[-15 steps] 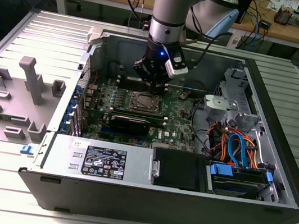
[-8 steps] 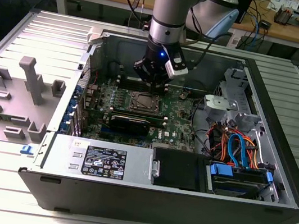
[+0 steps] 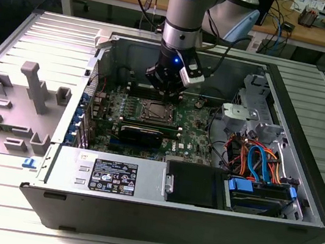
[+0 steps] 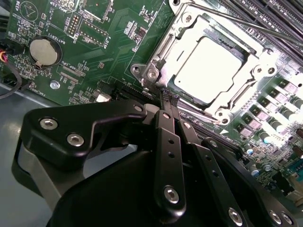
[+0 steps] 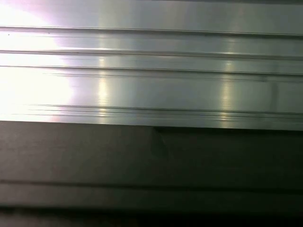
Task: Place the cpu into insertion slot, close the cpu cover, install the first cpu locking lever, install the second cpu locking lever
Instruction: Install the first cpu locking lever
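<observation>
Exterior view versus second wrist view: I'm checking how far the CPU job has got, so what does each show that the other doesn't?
Exterior view: the whole open computer case, the arm reaching down into it, and the bundle of orange and blue cables at the exterior view's right.

Second wrist view: the cpu seated in the insertion slot with the cpu cover closed around it, and a coin battery.

Both: the green motherboard and the gripper, fingers together, just beside the socket.
</observation>
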Available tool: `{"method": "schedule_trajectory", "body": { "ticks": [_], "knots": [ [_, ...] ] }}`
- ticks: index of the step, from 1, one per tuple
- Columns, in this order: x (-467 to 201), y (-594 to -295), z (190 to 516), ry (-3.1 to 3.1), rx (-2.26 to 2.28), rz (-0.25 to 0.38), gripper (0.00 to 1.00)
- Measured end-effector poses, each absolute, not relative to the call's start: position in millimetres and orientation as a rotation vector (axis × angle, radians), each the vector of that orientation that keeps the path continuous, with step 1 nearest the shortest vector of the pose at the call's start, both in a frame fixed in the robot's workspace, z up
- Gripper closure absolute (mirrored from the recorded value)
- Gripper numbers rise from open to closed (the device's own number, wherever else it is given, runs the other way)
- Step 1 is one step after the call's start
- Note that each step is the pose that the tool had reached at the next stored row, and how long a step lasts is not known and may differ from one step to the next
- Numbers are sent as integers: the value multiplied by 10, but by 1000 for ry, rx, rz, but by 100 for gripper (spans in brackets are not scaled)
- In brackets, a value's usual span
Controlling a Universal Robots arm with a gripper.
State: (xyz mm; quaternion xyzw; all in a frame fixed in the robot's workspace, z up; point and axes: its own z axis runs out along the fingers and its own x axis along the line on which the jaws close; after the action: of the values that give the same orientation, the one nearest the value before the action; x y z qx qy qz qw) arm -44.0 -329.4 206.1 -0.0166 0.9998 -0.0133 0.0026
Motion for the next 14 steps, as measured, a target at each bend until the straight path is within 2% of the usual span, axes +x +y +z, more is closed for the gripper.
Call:
{"method": "schedule_trajectory", "body": {
  "ticks": [14],
  "knots": [
    [-435, -3301, 2074, 3135, -52, -42, 89]
  ]
}}
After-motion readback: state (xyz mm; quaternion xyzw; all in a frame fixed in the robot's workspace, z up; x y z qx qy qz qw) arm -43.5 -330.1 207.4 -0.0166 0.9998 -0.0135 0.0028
